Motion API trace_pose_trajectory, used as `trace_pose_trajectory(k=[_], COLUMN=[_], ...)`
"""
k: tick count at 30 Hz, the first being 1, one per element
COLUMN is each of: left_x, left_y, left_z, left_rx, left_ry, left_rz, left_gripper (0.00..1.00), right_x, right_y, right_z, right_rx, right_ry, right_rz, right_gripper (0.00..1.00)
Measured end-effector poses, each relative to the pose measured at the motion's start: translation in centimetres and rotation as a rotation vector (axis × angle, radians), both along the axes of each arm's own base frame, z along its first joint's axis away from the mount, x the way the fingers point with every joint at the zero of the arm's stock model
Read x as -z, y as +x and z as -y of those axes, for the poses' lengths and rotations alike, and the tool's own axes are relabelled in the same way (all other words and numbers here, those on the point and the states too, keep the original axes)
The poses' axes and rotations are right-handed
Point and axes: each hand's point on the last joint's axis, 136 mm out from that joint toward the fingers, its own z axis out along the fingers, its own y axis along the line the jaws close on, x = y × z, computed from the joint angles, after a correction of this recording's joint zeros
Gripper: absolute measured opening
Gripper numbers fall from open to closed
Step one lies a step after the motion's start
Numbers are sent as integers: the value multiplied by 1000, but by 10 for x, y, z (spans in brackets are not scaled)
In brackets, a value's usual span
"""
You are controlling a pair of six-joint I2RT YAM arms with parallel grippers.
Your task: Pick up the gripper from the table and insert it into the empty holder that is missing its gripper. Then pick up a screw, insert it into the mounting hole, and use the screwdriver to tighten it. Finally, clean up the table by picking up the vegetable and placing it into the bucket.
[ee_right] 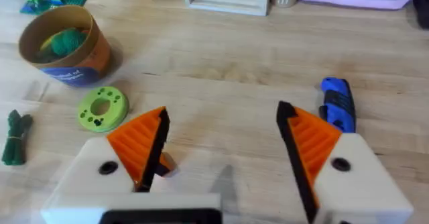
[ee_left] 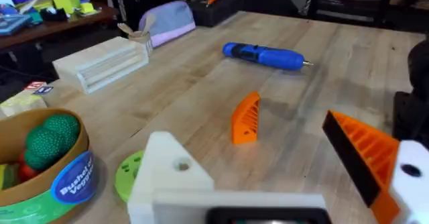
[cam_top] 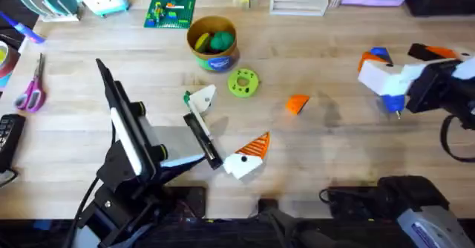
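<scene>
Both tools stand open: the left tool (cam_top: pixel 228 122) with one bare white holder (cam_top: pixel 200 97), the right tool (ee_right: pixel 221 143) beside the screwdriver (cam_top: pixel 393 103). The orange gripper pad (cam_top: pixel 297 103) lies on the tabletop (cam_top: pixel 334 159), with the screwdriver at its three o'clock.

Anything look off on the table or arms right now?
Yes. The left tool has one bare white holder with no orange pad on it. The loose orange pad lies on the table, apart from it.

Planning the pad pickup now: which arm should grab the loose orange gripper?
Right, likely. Its end effector is open with both orange pads; the left end effector carries the bare holder awaiting the gripper.
</scene>
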Motion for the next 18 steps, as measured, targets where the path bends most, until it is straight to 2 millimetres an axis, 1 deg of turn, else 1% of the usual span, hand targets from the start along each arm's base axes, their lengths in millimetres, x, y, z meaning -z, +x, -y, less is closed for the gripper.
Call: trace_pose_trajectory(k=[5, 7, 8, 10, 14, 18], left_x=[0, 0, 0, 0, 0, 0], left_y=[0, 0, 0, 0, 0, 0], left_z=[0, 0, 0, 0, 0, 0], left_rx=[0, 0, -1, 0, 0, 0], left_ry=[0, 0, 0, 0, 0, 0], left_rz=[0, 0, 0, 0, 0, 0], left_gripper=[991, 991, 991, 991, 991, 991], right_x=[8, 6, 9, 26, 68, 98], right_y=[-4, -2, -3, -7, -14, -14], right_z=[-1, -5, -8, -16, -38, -65], right_rx=[7, -9, -23, -65, -186, -324], right_ry=[20, 40, 51, 66, 46, -18], right_rz=[-40, -37, -55, -142, -354, -480], right_gripper=[992, 992, 994, 994, 994, 994])
